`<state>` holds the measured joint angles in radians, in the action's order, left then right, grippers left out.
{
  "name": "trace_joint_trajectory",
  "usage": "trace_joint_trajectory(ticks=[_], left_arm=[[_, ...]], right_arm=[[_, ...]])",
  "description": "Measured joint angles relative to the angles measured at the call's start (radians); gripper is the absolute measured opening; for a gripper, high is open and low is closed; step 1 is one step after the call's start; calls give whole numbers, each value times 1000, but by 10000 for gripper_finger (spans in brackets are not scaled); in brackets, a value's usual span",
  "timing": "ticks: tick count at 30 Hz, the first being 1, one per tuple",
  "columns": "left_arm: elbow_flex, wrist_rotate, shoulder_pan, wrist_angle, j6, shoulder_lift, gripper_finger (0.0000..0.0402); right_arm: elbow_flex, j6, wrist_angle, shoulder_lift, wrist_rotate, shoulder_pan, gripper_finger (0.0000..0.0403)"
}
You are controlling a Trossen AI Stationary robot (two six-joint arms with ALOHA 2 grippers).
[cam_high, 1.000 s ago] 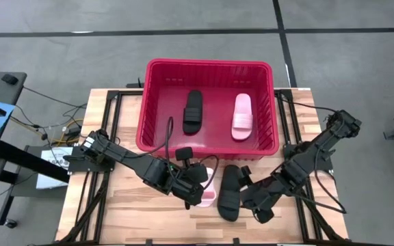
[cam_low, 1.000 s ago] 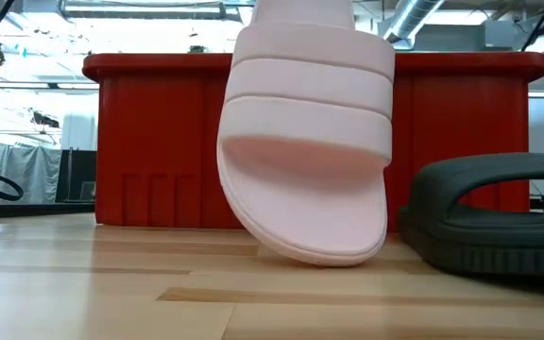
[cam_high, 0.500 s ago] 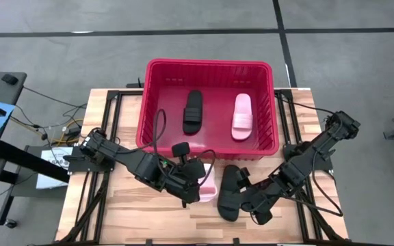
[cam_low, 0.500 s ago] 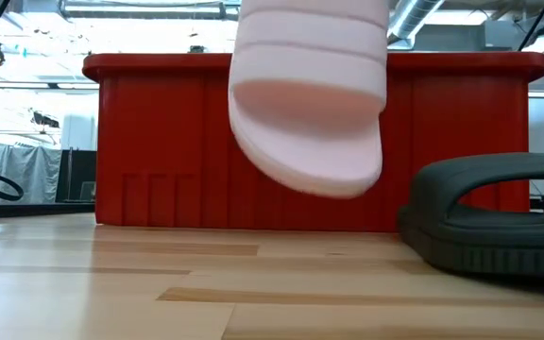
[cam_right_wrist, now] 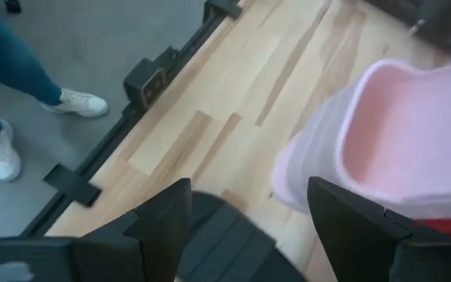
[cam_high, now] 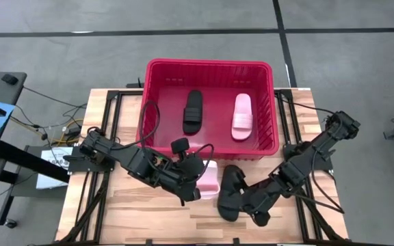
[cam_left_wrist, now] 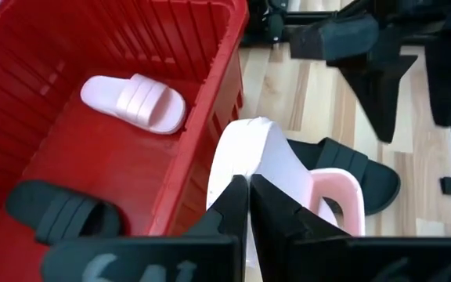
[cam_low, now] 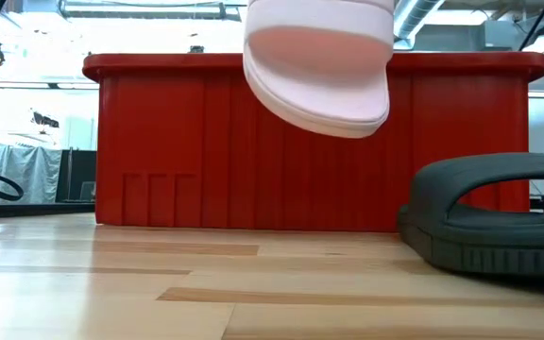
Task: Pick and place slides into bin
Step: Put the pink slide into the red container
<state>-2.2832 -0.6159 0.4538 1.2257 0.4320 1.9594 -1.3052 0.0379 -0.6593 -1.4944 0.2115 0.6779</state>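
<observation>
A light pink slide (cam_high: 211, 178) hangs in the air in front of the red bin's near wall (cam_high: 207, 152), with my left gripper (cam_high: 197, 180) shut on it. In the low view the pink slide (cam_low: 319, 66) floats at the height of the bin's rim (cam_low: 159, 64). A black slide (cam_high: 228, 195) lies sole-down on the table to its right. My right gripper (cam_high: 247, 200) is open well above the black slide (cam_right_wrist: 225, 235). Inside the bin lie one black slide (cam_high: 193, 111) and one pink slide (cam_high: 242, 116). My left gripper pinches the edge of the pink slide's sole (cam_left_wrist: 245, 168) between its two fingers, at the end away from the toe. The fingers slant downward from the table's left. The slide is lifted clear of the table, its strap (cam_left_wrist: 339, 196) to one side and its toe end (cam_low: 324, 109) free.
The bin (cam_left_wrist: 92, 149) takes up the table's far middle, and its near wall stands close behind the lifted slide. Bare wooden table (cam_high: 128, 205) lies at the near left. A person's legs and white shoes (cam_right_wrist: 2, 153) show on the floor beyond the table's edge.
My left gripper has risen and drawn slightly toward the bin, still shut on the pink slide. The slide has gone from hanging toe-down low over the table to the height of the bin's rim, its toe end swinging up toward level. The black slide has stayed put.
</observation>
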Motion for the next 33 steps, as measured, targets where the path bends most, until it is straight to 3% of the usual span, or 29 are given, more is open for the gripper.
trace_joint_trajectory(ticks=[12,21,33], left_arm=[[0,0,0,-12,-2,0,0],[0,0,0,-13,-2,1,0],[0,-10,-1,-25,-14,1,1]], right_arm=[[-1,128,67,0,0,-84,249],[-1,131,70,0,0,-132,249],[-1,119,79,0,0,-110,249]])
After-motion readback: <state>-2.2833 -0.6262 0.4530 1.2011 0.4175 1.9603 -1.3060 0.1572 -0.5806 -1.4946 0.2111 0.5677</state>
